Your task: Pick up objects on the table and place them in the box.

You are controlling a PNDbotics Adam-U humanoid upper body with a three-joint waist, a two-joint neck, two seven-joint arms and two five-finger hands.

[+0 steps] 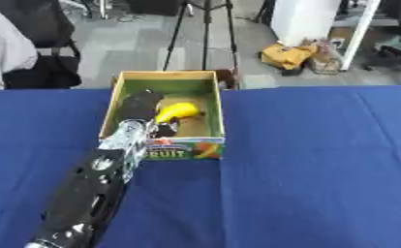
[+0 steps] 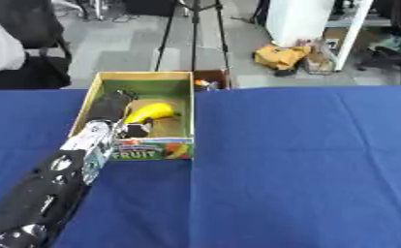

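Left hand (image 1: 141, 104) inside box (image 1: 210, 104) beside banana (image 1: 177, 110); finger state unclear. I should release low, then withdraw straight.

The blue counter (image 1: 322, 169) lies bare to the right of the cardboard box (image 1: 208, 104) and in front of it, so a hand can pass there. The box's walls stand up all round its open top. Inside, the left arm (image 1: 85, 193) reaches over the near wall, its left hand (image 1: 140, 104) filling the left half, a yellow banana (image 1: 178, 110) just beside it; only the right front corner stays free.
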